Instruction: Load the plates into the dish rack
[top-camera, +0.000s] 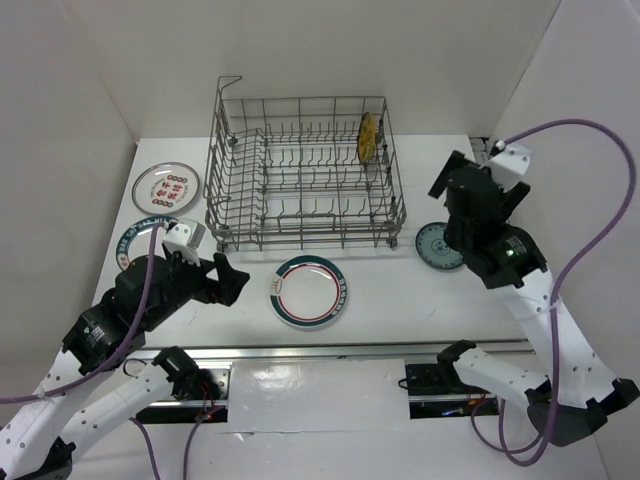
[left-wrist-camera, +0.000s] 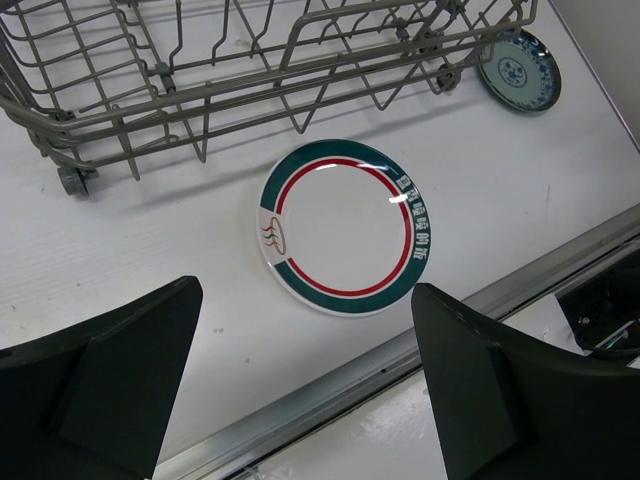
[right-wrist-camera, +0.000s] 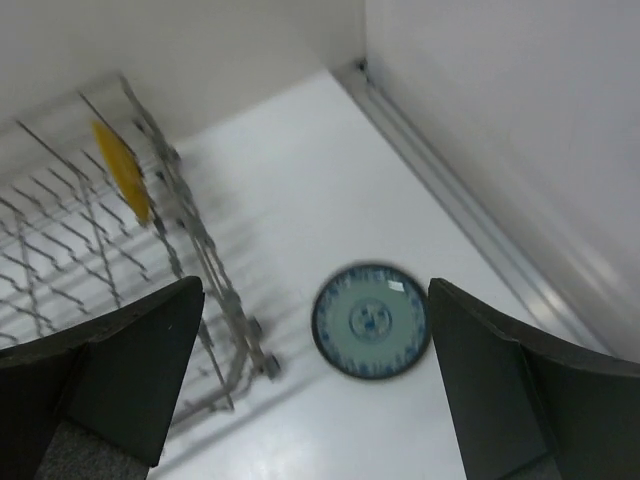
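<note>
**A:** How is the loading going?

**B:** It's barely starting. One yellow-brown plate (top-camera: 367, 137) is standing in the dish rack (top-camera: 305, 170), probably between tines.

**A:** And the rest?

**B:** The green-rimmed plate (top-camera: 309, 291), teal plate (top-camera: 440, 246), red-marked plate (top-camera: 166, 185) and half-hidden plate (top-camera: 140, 238) are lying on the table (top-camera: 400, 300). The left gripper (left-wrist-camera: 305, 300) and right gripper (right-wrist-camera: 315, 290) are gaping wide, holding nothing.

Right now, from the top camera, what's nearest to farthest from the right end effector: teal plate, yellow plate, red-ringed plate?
1. Teal plate, lying just beside the right end effector.
2. Yellow plate, standing at the dish rack's right end.
3. Red-ringed plate, flat in front of the rack, mid-table.
</note>
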